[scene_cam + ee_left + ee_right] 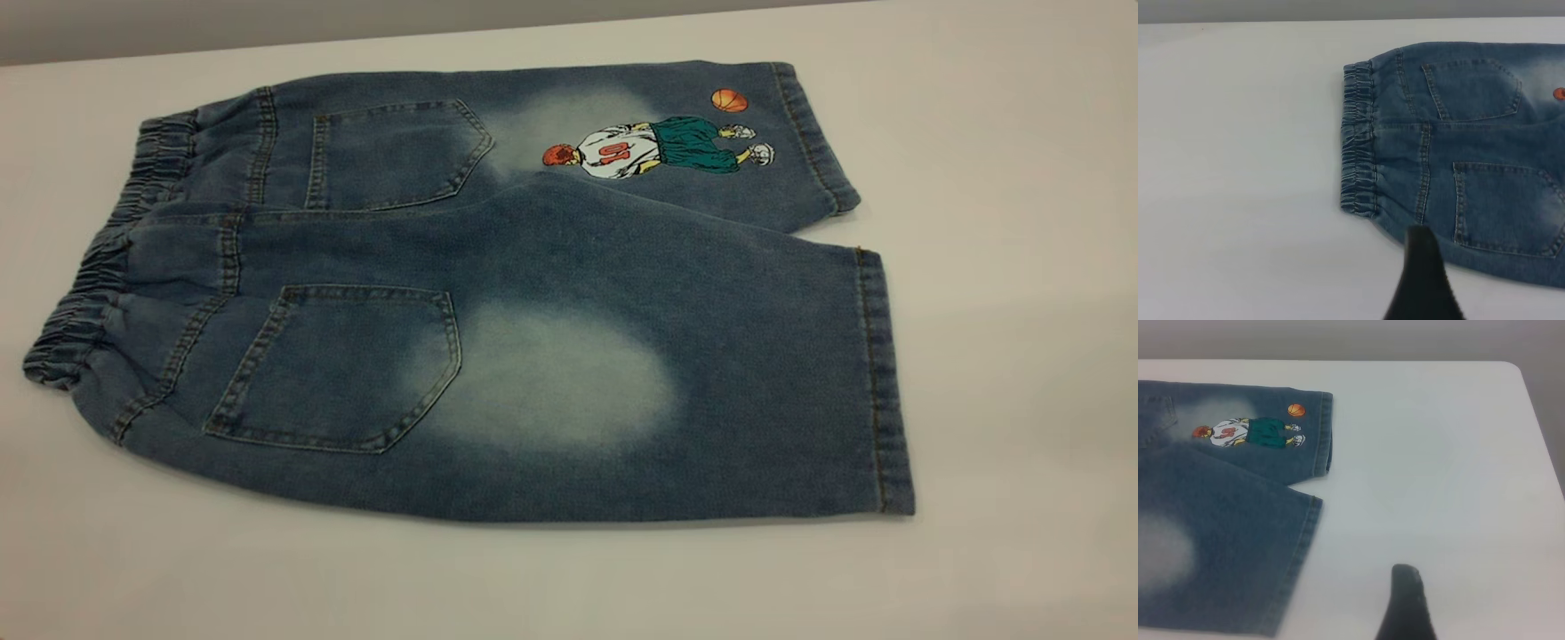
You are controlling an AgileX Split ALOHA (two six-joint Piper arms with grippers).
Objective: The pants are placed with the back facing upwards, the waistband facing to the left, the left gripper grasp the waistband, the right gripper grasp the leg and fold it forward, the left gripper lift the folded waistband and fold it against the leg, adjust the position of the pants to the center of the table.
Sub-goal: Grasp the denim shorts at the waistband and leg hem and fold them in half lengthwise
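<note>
Pants (498, 293) lay flat, back up, on table (1022, 400), long axis left–right. Waistband (1358, 140) sat nearest left gripper (1425, 280), leg (1218, 553) hem nearest right gripper (1405, 603). Both grippers held nothing; opening could not be judged

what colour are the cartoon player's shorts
Green, under a white jersey with red numbers; the cartoon on the pants shows best in the exterior view.
</note>
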